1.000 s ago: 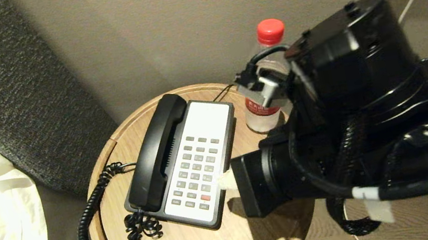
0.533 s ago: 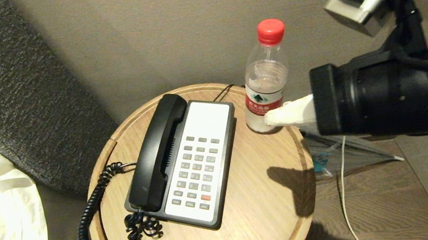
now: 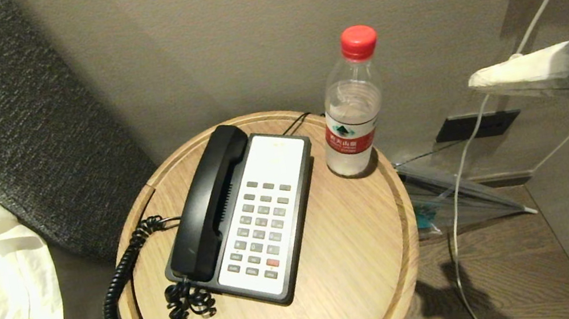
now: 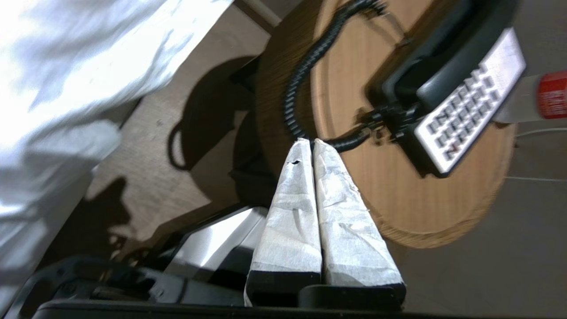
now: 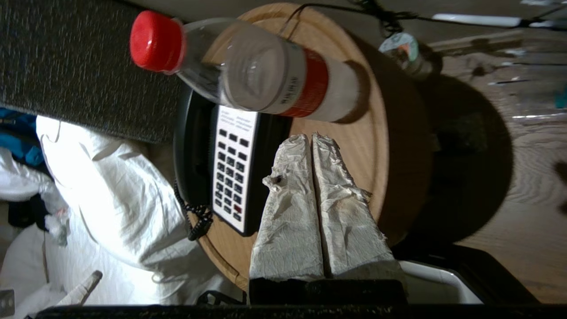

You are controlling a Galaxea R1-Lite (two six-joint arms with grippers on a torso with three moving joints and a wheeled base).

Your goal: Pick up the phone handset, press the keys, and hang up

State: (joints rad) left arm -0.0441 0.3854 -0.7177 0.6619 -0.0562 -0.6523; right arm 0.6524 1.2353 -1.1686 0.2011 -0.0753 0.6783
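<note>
Table: round wooden table, beside dark headboard.
Handset: phone handset cradled.
Right gripper: fingers together, empty.
Left gripper: together, empty.

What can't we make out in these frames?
- Key labels on the phone base: too small in every view.
- Cradle under the phone handset: hidden by it, head view.
- Left gripper: outside the head view.
- Right gripper: its arm is cut off by the head view's right edge.
</note>
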